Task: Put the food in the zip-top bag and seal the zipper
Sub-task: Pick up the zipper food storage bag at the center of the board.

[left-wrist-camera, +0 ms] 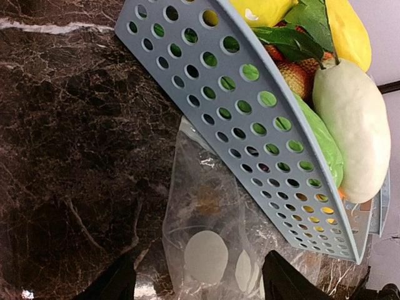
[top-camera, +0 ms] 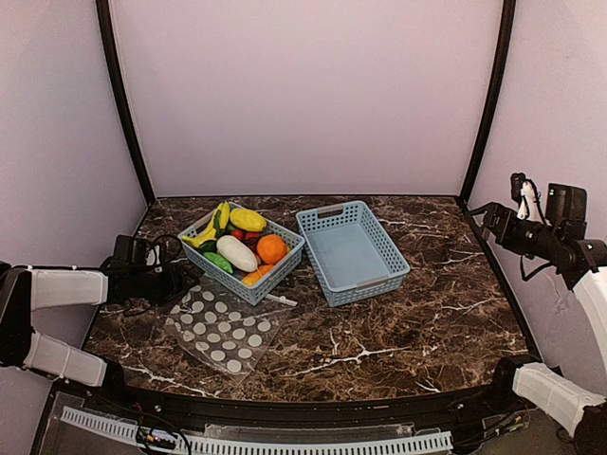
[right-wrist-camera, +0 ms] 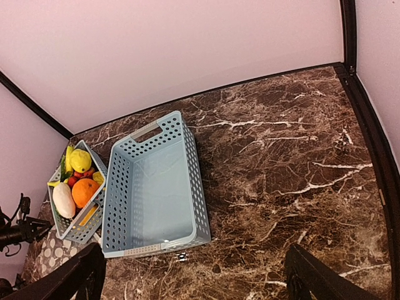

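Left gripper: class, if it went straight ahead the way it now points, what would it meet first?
Most likely the zip-top bag, whose crumpled clear edge lies just ahead of the open left gripper; the food basket stands behind it with its perforated wall. Depth is hard to judge.

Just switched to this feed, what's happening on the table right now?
The left gripper is open and low at the table, its fingers on either side of a corner of the zip-top bag, which lies flat beside the full basket. All the food sits in that basket; none is in the bag yet. The right gripper is open and holds nothing, raised high over the right side. An empty basket stands next to the full one.
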